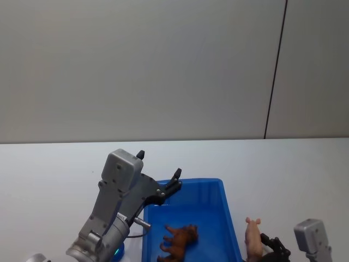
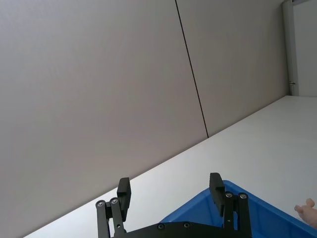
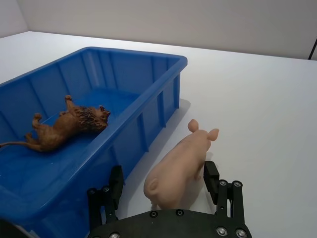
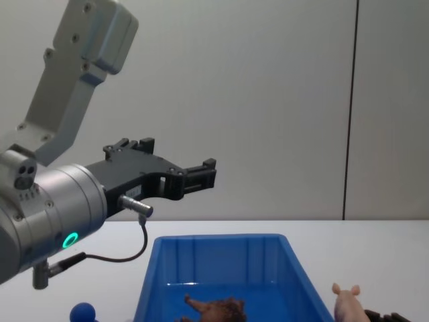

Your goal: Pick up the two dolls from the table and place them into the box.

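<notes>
Lion lies on its side in the box, near end. Pig stands on the table just right of the box, btw the right gripper's spread fingers. Left gripper hangs spread wide above the box's far-left corner, holding nothing.

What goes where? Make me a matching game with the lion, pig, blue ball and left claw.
1 lion
2 pig
3 left gripper
4 blue ball

a on the table, within the open right gripper
b lying in the box
c open, raised in the air
d on the table, left of the box

Pairs: 1-b, 2-a, 3-c, 4-d
</notes>
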Robot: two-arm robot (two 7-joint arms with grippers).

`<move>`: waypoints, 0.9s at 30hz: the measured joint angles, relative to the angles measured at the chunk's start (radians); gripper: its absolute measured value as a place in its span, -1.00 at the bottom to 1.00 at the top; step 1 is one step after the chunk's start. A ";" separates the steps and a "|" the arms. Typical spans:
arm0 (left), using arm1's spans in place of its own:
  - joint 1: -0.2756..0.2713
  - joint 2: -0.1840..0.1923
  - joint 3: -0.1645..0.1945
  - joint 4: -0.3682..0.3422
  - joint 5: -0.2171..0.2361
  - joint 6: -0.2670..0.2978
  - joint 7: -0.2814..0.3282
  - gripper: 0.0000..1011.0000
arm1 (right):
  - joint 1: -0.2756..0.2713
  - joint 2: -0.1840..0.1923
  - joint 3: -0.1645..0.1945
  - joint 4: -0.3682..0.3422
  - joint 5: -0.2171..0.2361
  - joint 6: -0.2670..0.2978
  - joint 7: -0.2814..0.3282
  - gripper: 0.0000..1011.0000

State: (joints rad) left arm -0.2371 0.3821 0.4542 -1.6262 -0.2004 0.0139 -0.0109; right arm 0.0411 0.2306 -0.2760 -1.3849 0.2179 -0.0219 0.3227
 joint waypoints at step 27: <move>0.000 0.000 0.000 0.000 0.000 0.000 0.000 0.98 | -0.063 0.045 0.031 -0.101 0.011 0.053 -0.117 0.78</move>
State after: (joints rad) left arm -0.2371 0.3821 0.4542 -1.6262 -0.2004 0.0139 -0.0109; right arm -0.0223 0.2752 -0.2454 -1.4857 0.2284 0.0315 0.2056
